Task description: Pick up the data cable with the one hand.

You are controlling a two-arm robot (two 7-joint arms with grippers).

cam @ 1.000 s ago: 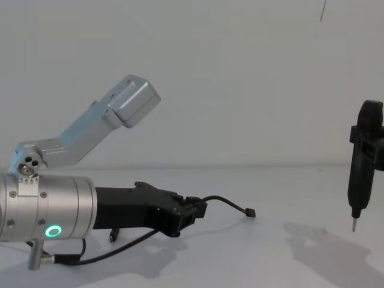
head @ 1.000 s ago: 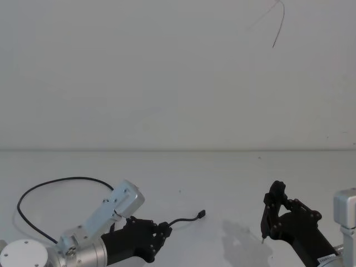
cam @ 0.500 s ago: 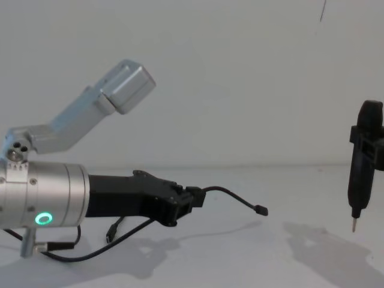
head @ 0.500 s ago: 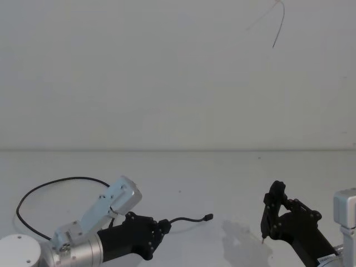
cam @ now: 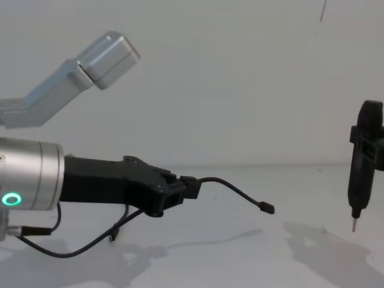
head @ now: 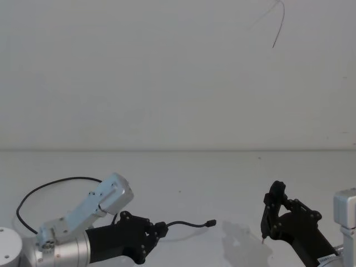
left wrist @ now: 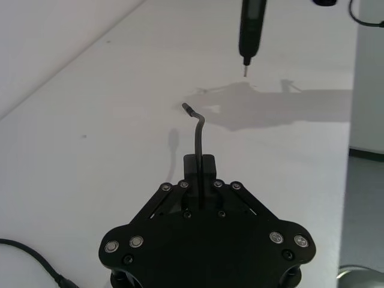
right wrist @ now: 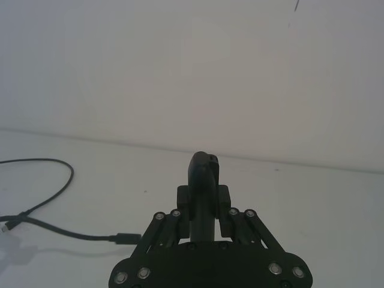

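The data cable (cam: 233,189) is a thin black cord. One stretch of it sticks out past my left gripper (cam: 191,187), which is shut on it and held above the white table. Its small plug (cam: 267,208) hangs free in the air. In the head view the cord (head: 61,181) loops back over the table behind the left gripper (head: 162,228), and the plug (head: 211,223) points right. In the left wrist view the cord (left wrist: 198,129) rises from between the shut fingertips (left wrist: 207,163). My right gripper (head: 272,214) stays at the right, clasping a black pen-like tool (cam: 362,165).
The white table (head: 183,172) meets a plain white wall behind. The cable's other plug (right wrist: 125,238) and more of its loop lie on the table in the right wrist view. The tool's metal tip (cam: 353,227) hovers above the table at the right.
My left gripper has risen with the cable held in it. The free plug has swung to the right. The right arm has not moved.
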